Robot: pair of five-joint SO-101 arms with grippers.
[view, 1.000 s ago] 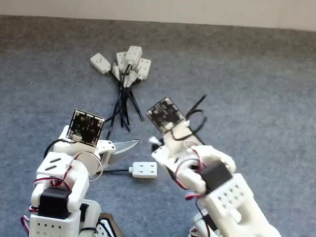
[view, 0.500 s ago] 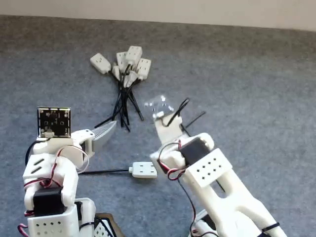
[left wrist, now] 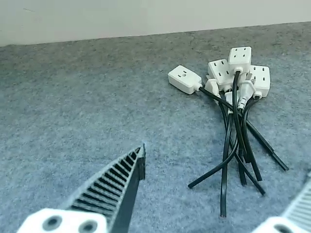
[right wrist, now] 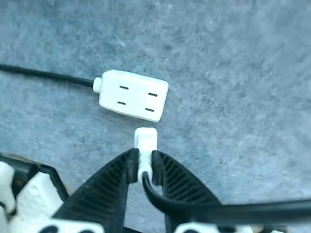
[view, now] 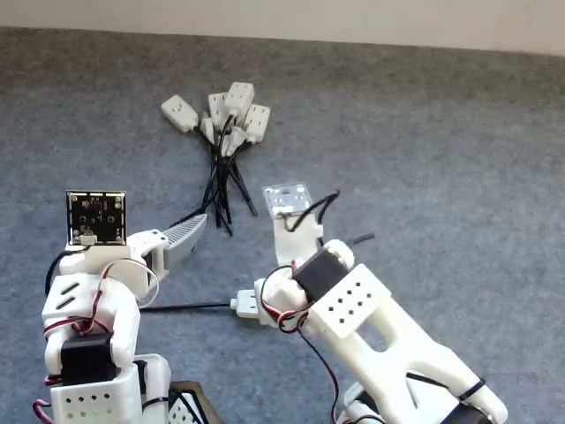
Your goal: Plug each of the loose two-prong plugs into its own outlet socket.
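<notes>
My right gripper (right wrist: 145, 158) is shut on a white two-prong plug (right wrist: 145, 140) whose black cord (right wrist: 204, 206) trails back past the fingers. The plug hangs just short of a white outlet socket (right wrist: 133, 94) lying flat on the grey carpet, slots facing up. In the high view the right arm covers most of that socket (view: 244, 306). My left gripper (left wrist: 226, 165) stands open above the carpet, nothing between its fingers, well short of a cluster of white sockets and plugs (left wrist: 233, 73). The cluster (view: 225, 115) lies at the far side.
Black cords (view: 221, 190) fan out from the cluster toward the arms. Another black cord (view: 185, 307) runs from the near socket toward the left arm's base. Grey carpet (view: 441, 150) stretches bare to the right, and a pale wall borders the far edge.
The right arm has swung down and back over the near socket, bringing the plug close to it. The left arm lifted and turned left early on, then stayed still.
</notes>
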